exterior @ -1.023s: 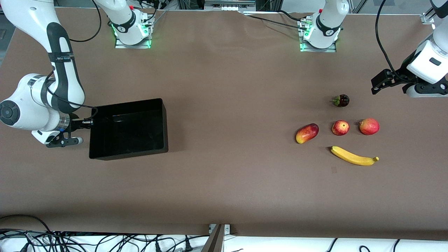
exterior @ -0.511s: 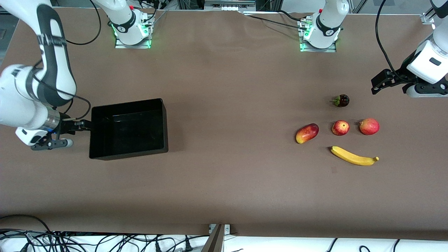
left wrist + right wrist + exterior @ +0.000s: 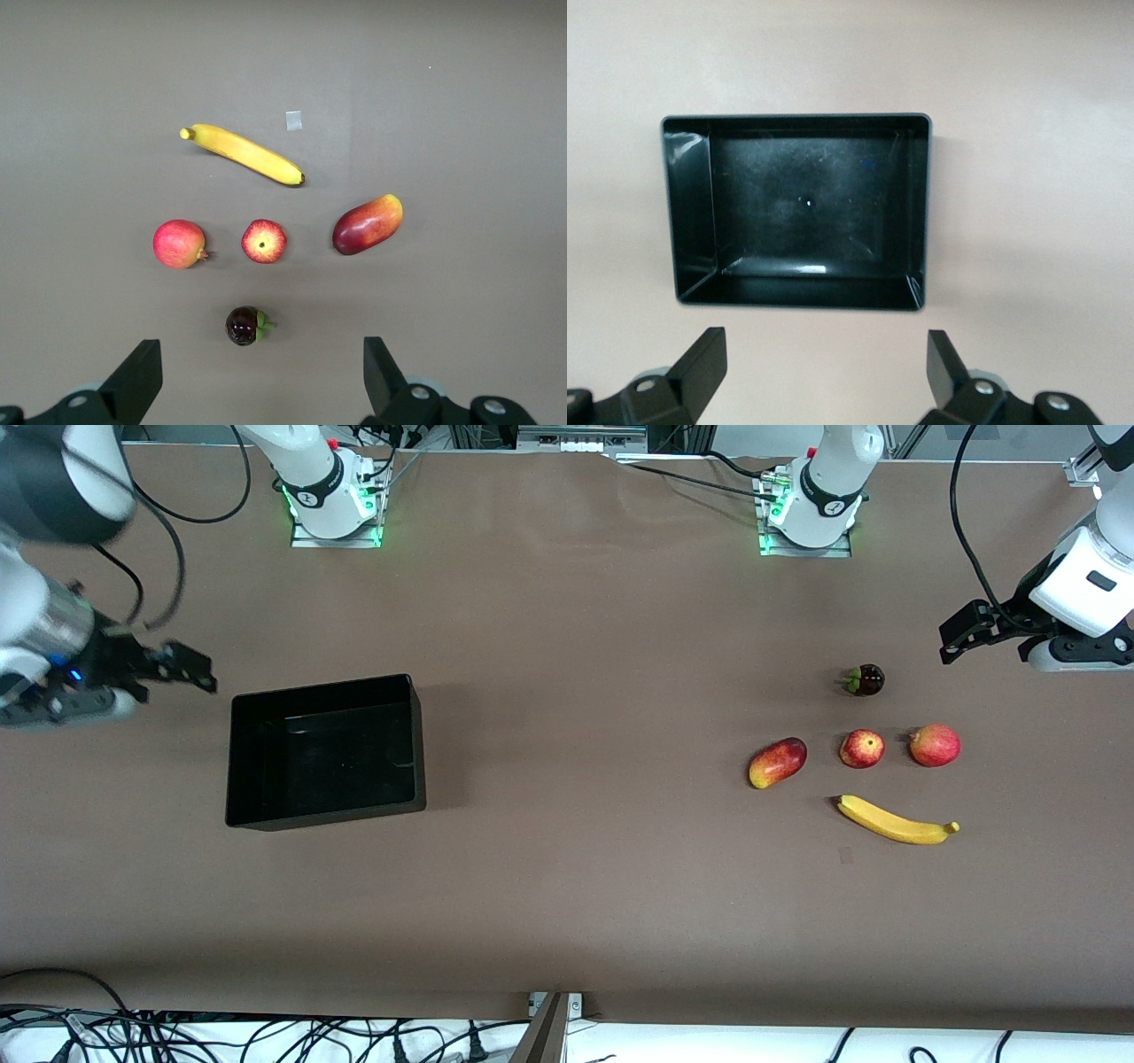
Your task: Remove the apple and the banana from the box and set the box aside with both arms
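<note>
The black box point(image 3: 326, 753) sits empty on the table toward the right arm's end; it also shows in the right wrist view point(image 3: 691, 212). My right gripper point(image 3: 202, 673) is open and empty in the air, apart from the box's end wall point(image 3: 824, 363). The yellow banana point(image 3: 895, 821) point(image 3: 244, 153) and the small red apple point(image 3: 862, 748) point(image 3: 264, 241) lie toward the left arm's end. My left gripper point(image 3: 950, 642) point(image 3: 261, 381) is open and empty, held above the table beside the fruits, and waits.
A red-and-yellow mango point(image 3: 777, 762) point(image 3: 367, 224) and a larger red round fruit point(image 3: 935, 745) point(image 3: 179, 243) flank the apple. A dark mangosteen point(image 3: 864, 679) point(image 3: 244, 325) lies farther from the front camera. Brown table between box and fruits.
My right gripper has drawn back from the box's end wall and risen away from it. The box has stayed in place. The left arm has not moved.
</note>
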Robot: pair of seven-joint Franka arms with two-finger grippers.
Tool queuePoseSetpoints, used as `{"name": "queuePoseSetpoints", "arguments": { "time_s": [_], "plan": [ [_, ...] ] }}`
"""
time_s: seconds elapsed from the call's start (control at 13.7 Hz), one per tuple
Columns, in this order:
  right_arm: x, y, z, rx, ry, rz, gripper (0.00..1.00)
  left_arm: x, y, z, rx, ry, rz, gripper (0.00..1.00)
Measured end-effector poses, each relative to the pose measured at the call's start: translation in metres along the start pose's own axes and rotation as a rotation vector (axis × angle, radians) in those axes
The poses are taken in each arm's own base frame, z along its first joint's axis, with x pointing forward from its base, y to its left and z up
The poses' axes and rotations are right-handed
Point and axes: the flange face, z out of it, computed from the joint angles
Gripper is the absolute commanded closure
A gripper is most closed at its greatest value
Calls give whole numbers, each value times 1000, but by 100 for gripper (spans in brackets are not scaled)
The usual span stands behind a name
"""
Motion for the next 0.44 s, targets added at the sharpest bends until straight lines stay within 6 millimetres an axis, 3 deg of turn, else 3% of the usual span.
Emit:
{"name": "queuePoseSetpoints", "arguments": {
  "time_s": [0.15, 0.44],
  "plan": [
    [-19, -6, -25, -5, 4, -21, 0, 0, 0, 0, 0, 0, 0, 0],
    [-24, -6, -35, -18, 7, -20, 0, 0, 0, 0, 0, 0, 1, 0]
  ]
}}
